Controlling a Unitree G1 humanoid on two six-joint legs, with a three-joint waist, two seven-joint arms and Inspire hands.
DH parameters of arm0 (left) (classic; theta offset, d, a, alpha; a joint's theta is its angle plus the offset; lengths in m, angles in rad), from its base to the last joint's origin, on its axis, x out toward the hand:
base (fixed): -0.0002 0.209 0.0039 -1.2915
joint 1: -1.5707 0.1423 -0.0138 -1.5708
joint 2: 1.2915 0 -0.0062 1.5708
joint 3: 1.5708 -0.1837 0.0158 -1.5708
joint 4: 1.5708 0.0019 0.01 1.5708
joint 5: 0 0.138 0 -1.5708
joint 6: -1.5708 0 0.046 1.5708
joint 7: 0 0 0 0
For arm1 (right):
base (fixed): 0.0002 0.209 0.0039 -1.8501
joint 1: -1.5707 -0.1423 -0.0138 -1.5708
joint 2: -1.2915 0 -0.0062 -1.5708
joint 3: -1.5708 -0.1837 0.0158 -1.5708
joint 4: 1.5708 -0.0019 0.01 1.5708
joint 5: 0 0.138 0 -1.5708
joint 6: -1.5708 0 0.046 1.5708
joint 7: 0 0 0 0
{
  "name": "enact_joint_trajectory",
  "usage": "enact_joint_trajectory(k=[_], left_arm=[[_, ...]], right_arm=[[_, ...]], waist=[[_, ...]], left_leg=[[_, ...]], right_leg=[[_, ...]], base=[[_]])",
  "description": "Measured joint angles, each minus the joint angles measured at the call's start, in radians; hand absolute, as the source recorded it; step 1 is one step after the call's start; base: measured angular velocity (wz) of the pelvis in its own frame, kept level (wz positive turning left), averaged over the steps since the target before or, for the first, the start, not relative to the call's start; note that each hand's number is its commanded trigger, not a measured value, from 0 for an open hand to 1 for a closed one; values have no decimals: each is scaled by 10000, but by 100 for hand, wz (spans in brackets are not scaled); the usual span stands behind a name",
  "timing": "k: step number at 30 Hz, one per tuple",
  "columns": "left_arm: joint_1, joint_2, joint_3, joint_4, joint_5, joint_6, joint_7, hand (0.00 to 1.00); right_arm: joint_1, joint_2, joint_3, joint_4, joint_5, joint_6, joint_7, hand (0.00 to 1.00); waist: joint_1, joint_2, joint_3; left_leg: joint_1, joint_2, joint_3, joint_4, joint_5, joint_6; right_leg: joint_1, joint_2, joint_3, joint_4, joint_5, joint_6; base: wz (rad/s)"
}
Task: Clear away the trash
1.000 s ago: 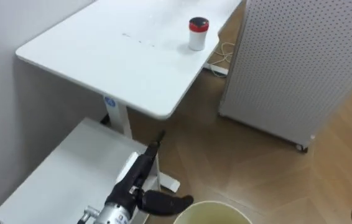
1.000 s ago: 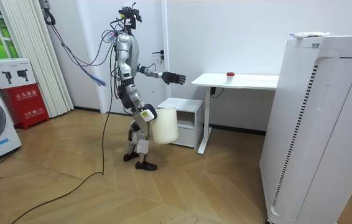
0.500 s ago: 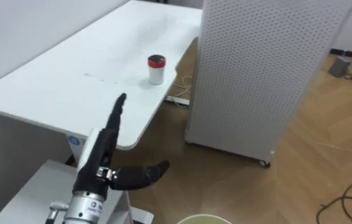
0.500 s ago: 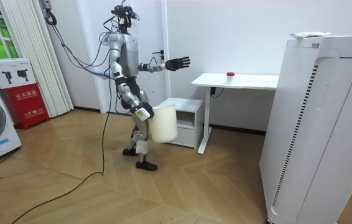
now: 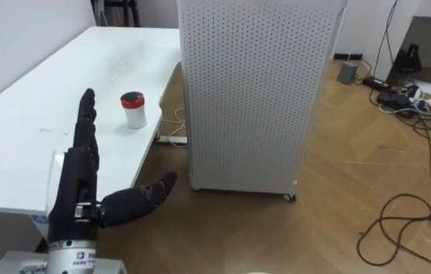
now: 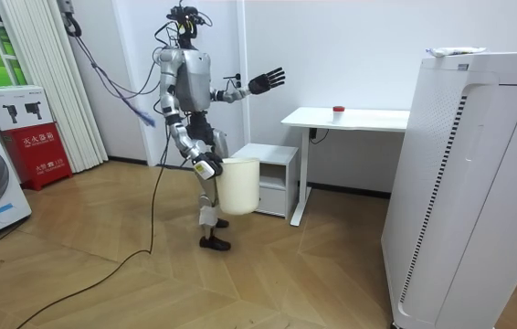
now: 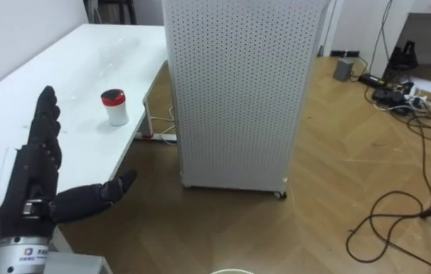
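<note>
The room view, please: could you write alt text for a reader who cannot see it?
A humanoid robot stands near a white desk, left hand raised and open, a white bin at its right hand. A red-capped container sits on the desk; a tall white unit stands at the room view's right.

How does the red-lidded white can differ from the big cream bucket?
The small white can with a red lid stands on the white table; the big cream plastic bucket is carried off the floor at the robot's side. The can is much smaller than the bucket. Both are upright.
</note>
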Motion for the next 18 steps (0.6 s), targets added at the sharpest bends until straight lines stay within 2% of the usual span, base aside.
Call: enact_joint_trajectory(k=[3,6,8,12,14,15,16,17,18], left_arm=[[4,0,-1,6,-8,0,-22,0],[1,12,-13,7,-2,3,-23,0],[5,18,44,25,-3,3,-31,0],[2,32,338,-12,7,5,-22,0],[-12,32,493,-26,11,4,2,0],[-12,71,628,-24,19,8,81,0],[-42,79,714,-26,17,7,144,0],[-53,82,750,-26,8,7,136,0],[-44,63,779,-18,-11,11,125,0]], right_arm=[[-106,54,1,-38,-341,0,-28,100],[-235,164,2,-37,-393,0,-89,100],[-229,273,3,-36,-549,1,-153,100],[-245,275,3,-42,-629,0,-149,100],[-276,252,6,-72,-663,51,-132,100],[-339,253,28,-90,-611,70,-102,100],[-353,240,31,-163,-612,68,-76,100],[-343,245,37,-206,-612,68,-77,100],[-284,250,87,-257,-617,68,-82,100]], waist=[[-117,-20,18],[-221,-121,82],[-115,-192,123],[15,-184,129],[219,-146,106],[322,-150,101],[351,-152,99],[350,-159,104],[330,-202,119]], left_leg=[[85,-26,-51,-26,25,24],[93,-83,-38,-32,24,25],[300,-87,114,-213,24,26],[361,-58,339,-261,-12,73],[363,34,627,-247,-138,88],[343,95,793,-102,-264,68],[100,170,879,541,-506,3],[-129,185,872,1101,-618,-51],[-653,275,868,2551,-645,-86]], right_leg=[[32,4,51,7,-67,1],[-21,-41,6,63,-180,40],[7,-23,52,50,-224,60],[-64,29,-2,65,-225,61],[-215,58,-251,204,-265,21],[-358,-46,-672,498,-437,-61],[-425,-203,-1058,820,-697,-120],[-448,-214,-1062,970,-849,-150],[-430,-246,-959,1189,-1076,-223]], base=[[-7],[-3],[-16],[-21],[-39],[-48],[-32],[-8],[-4]])
